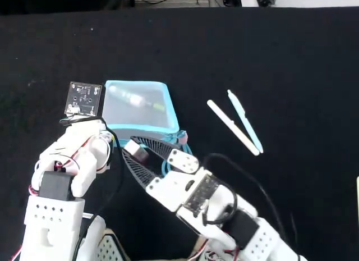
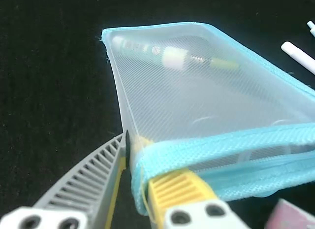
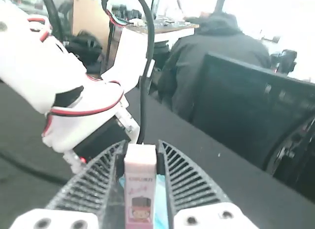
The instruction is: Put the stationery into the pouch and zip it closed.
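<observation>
Your L gripper (image 2: 130,157) pinches pouch (image 2: 197,101) corner, R gripper (image 3: 140,152) clamps eraser (image 3: 139,187), pens (image 1: 233,128) near pouch's 3 o'clock.

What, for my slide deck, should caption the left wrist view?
Left jaws pinch the mesh pouch at its zipper corner, a pen inside.

The left gripper (image 2: 134,146) pinches the near corner of the see-through pouch (image 2: 197,106), right at its light blue zip edge, grey finger on one side, yellow on the other. A pen (image 2: 172,55) lies inside against the far end. Beyond the pouch, a white pen (image 2: 299,55) rests on the black table (image 2: 49,91); a pink block (image 2: 290,216) pokes in nearby
</observation>
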Motion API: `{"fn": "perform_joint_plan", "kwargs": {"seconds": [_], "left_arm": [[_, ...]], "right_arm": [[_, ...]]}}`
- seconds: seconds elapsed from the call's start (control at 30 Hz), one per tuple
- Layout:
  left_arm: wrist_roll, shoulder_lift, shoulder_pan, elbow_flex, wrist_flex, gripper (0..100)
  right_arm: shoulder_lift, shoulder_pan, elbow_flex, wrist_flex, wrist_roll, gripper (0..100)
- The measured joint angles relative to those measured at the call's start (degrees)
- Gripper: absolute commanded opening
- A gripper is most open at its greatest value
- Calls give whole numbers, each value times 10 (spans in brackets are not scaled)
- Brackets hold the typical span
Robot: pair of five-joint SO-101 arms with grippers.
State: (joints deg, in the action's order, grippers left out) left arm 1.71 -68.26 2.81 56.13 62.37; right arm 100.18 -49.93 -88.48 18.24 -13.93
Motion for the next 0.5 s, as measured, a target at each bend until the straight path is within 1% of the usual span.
{"fn": "perform_joint_plan", "kwargs": {"seconds": [0.13, 0.27, 0.5], "left_arm": [[0, 0, 0, 0, 0, 30], [0, 0, 0, 0, 0, 30], [0, 0, 0, 0, 0, 30]], "right_arm": [[0, 0, -49, -100, -3, 11], [0, 0, -84, -171, -3, 11], [-1, 52, -85, -208, -4, 11]]}}
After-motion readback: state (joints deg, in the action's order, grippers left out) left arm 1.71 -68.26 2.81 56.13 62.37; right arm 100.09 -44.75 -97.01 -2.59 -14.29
